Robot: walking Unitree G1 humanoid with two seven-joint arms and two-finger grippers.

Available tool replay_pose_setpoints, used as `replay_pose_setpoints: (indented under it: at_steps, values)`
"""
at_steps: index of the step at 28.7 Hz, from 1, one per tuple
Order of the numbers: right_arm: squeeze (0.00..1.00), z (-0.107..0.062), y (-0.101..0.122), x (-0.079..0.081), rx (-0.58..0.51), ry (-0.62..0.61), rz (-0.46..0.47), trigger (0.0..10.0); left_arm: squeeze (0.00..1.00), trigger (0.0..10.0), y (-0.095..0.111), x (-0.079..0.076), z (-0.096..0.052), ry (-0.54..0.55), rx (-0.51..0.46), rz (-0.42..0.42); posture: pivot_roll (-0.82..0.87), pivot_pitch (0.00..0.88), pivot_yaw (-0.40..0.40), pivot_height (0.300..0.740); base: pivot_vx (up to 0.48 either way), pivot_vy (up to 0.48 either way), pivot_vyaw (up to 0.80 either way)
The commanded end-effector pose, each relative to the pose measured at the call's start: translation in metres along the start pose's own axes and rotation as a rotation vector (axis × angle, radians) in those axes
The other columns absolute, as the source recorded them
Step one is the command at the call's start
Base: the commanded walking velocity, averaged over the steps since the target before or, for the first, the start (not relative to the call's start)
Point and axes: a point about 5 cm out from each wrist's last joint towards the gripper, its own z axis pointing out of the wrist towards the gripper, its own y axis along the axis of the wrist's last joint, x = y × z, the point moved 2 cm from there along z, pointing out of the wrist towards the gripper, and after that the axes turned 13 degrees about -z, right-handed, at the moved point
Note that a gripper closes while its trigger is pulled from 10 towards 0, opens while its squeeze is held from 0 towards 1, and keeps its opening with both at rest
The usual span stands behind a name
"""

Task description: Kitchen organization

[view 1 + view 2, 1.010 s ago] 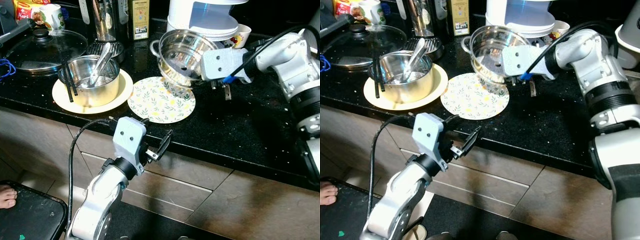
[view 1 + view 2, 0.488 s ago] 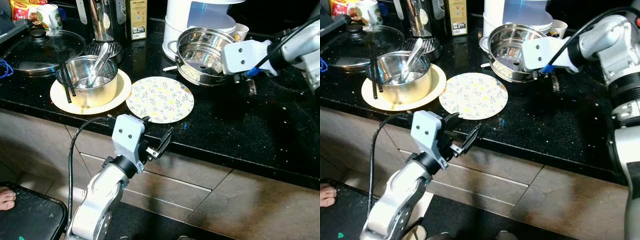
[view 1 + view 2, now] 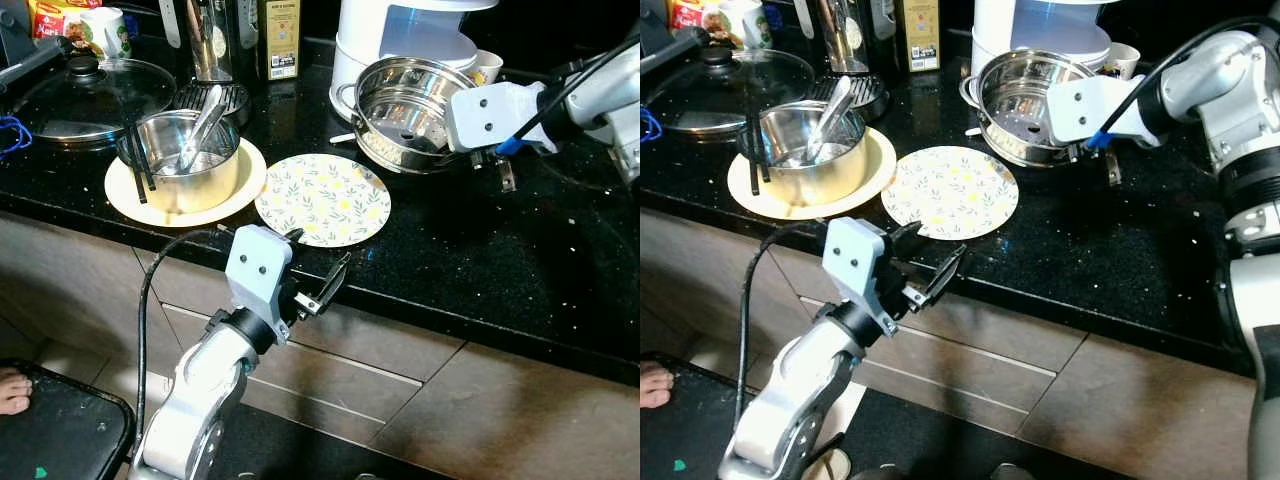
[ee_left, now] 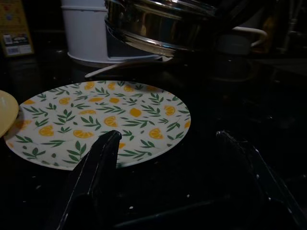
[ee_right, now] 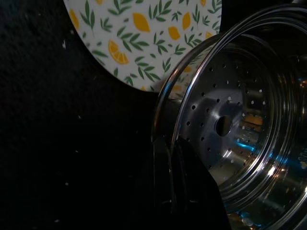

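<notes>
At the back of your black counter point(image 3: 500, 250) stood a white appliance point(image 3: 400, 30), a dark bottle point(image 3: 278, 38), a mug point(image 3: 105, 30) and a glass lid point(image 3: 90, 92); below, you had brown drawers point(image 3: 420, 370).

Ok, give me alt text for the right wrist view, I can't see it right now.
The right gripper has its jaws clamped on the rim of a perforated steel steamer pot, above a dark countertop; a lemon-print plate lies beyond.

Left claw point(image 3: 318, 283) agape, right claw point(image 5: 178, 168) clamped
</notes>
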Motion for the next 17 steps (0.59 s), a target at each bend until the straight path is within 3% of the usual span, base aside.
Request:
replay_pose_setpoints:
  at_steps: [1,14,17]
  values:
    - [0.00,-0.0025,-0.0032,-0.0012,0.017,-0.026,0.003,10.0,0.00,10.0,0.0013,-0.0059,0.0006,-0.025,-0.001,-0.018,0.05,0.033,-0.065,0.740,0.000,-0.345,0.00]
    - [0.00,-0.0025,-0.0020,-0.0034,-0.004,-0.051,0.027,10.0,0.00,10.0,0.0005,-0.0053,-0.0002,-0.024,0.007,-0.021,0.04,0.039,-0.063,0.740,0.000,-0.381,0.00]
    - [0.00,-0.0023,-0.0021,-0.0029,-0.005,-0.045,0.032,10.0,0.00,10.0,0.0004,-0.0057,0.0000,-0.024,0.007,-0.023,0.04,0.041,-0.063,0.740,0.000,-0.384,-0.80]
